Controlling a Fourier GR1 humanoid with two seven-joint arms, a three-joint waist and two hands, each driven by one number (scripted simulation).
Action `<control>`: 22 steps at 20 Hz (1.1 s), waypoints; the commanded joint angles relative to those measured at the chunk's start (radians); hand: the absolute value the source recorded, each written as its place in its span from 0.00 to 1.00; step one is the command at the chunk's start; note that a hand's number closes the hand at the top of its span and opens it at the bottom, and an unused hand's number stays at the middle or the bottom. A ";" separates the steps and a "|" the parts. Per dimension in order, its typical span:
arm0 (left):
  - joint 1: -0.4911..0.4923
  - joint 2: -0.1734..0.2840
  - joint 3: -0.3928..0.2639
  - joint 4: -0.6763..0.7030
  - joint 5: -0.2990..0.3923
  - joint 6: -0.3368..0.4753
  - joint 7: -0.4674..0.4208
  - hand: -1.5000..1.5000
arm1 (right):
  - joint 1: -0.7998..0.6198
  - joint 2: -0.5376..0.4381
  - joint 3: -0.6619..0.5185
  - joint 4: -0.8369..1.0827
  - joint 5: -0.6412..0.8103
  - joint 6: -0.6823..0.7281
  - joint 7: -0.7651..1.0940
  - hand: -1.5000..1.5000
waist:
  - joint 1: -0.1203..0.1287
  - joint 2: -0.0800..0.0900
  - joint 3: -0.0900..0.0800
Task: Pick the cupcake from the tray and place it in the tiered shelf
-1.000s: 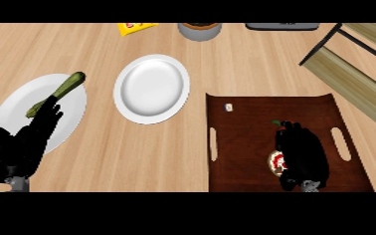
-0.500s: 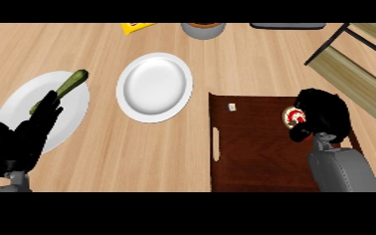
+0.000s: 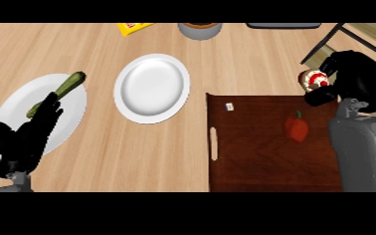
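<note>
The cupcake (image 3: pixel 316 79) sits in the curled fingers of the right hand (image 3: pixel 351 77), lifted off the tray (image 3: pixel 249 154) and held above its far right corner, just beside the shelf (image 3: pixel 332 39). A red pepper (image 3: pixel 297 127) lies on the tray. The left hand (image 3: pixel 29 135) rests open, fingers straight, over a plate (image 3: pixel 67 110) carrying a green vegetable (image 3: pixel 67 84). Another plate (image 3: pixel 152 88) lies between.

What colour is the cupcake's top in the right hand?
White with red markings on the cupcake, curled in the right hand; head view.
</note>
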 commanded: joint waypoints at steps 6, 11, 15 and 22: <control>0.057 -0.023 0.001 -0.014 -0.003 -0.012 -0.030 0.50 | -0.072 0.044 -0.143 -0.361 -0.154 0.076 0.176 1.00 | -0.011 -0.007 0.000; 0.001 0.019 0.042 -0.003 0.019 -0.048 0.024 0.50 | -0.141 0.004 -0.148 -0.482 -0.168 0.151 0.275 1.00 | -0.003 -0.002 0.000; -0.032 -0.016 0.029 0.046 -0.018 -0.016 -0.001 0.50 | -0.239 -0.013 -0.144 -0.568 -0.187 0.235 0.379 1.00 | -0.005 -0.001 -0.001; 0.004 -0.025 0.016 -0.020 -0.029 -0.019 0.011 0.50 | -0.375 -0.226 -0.254 -0.392 -0.143 0.276 0.309 1.00 | -0.001 -0.001 -0.001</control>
